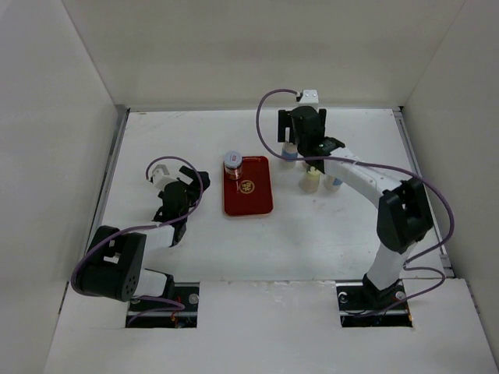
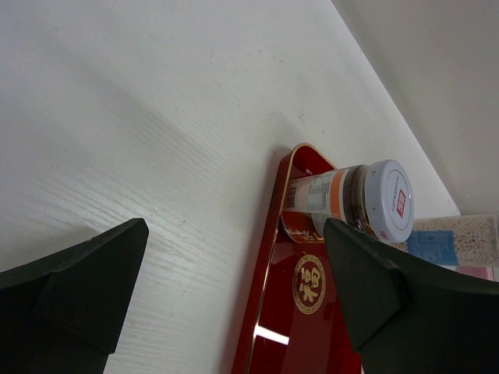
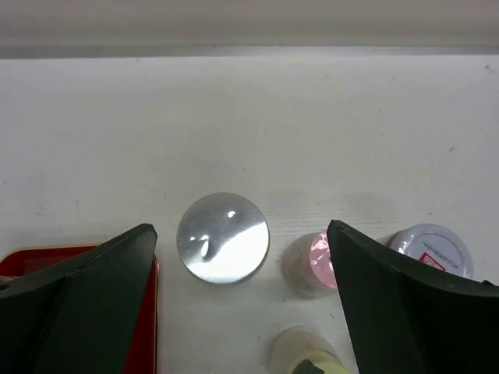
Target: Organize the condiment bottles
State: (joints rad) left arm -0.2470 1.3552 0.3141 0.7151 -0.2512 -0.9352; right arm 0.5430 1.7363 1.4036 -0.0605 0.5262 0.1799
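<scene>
— Where do the condiment bottles stand?
— A white-capped jar [image 1: 232,161] sits on the red tray [image 1: 253,201], at its 11 o'clock corner; the rest cluster on the table [image 1: 179,132] at the tray's 3 o'clock: a silver-capped jar [image 3: 223,238]; a pink-capped jar [image 3: 316,263] at its 3 o'clock; a pale yellow jar [image 3: 300,352] at its 5.
— And the grippers?
— The left gripper [image 2: 234,234] gapes wide, holding nothing, at the tray's 9 o'clock; the right gripper [image 3: 242,296] spreads over the silver cap, seemingly not touching it.
</scene>
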